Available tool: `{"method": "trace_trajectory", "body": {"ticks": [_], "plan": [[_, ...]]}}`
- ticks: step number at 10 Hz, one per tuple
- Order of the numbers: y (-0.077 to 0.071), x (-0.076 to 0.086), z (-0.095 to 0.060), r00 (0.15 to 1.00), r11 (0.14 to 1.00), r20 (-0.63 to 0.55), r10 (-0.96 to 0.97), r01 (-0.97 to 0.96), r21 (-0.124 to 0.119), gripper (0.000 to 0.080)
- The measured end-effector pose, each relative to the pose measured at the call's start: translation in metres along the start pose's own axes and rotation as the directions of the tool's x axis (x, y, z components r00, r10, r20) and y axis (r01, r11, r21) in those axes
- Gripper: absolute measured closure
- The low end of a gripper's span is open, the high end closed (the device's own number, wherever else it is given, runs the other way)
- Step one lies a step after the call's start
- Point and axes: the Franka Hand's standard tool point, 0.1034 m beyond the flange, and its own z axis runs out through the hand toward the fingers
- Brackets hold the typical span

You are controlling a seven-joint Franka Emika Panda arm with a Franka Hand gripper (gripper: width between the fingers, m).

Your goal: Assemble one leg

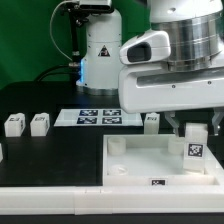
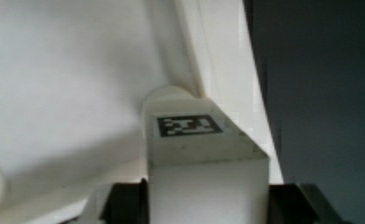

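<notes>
My gripper (image 1: 194,128) is shut on a leg (image 1: 194,148), a small white block with a black-and-white tag, held upright over the near right corner of the large white tray-like piece (image 1: 130,170). In the wrist view the leg (image 2: 204,150) fills the space between the dark fingers (image 2: 122,203), its tagged end pointing into the tray's corner (image 2: 182,80). Three more legs stand on the black table: two at the exterior view's left (image 1: 13,124) (image 1: 39,122), and one beside the tray's far edge (image 1: 150,121).
The marker board (image 1: 92,117) lies behind the tray. A white robot base (image 1: 98,50) stands at the back. A white object (image 1: 1,152) shows at the exterior view's left edge. The table's front edge runs below the tray.
</notes>
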Motion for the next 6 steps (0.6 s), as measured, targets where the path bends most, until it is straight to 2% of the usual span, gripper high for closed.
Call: {"method": "trace_trajectory", "body": {"ticks": [2, 4, 6], "plan": [[0.0011, 0.0018, 0.0, 0.975, 0.975, -0.001, 0.22, -0.22, 0.009, 0.0498], [0.0005, 0.0011, 0.0008, 0.877, 0.877, 0.002, 0.481, -0.481, 0.008, 0.0498], [0.0006, 0.0012, 0.0008, 0.873, 0.873, 0.007, 0.487, -0.487, 0.011, 0.0499]]}}
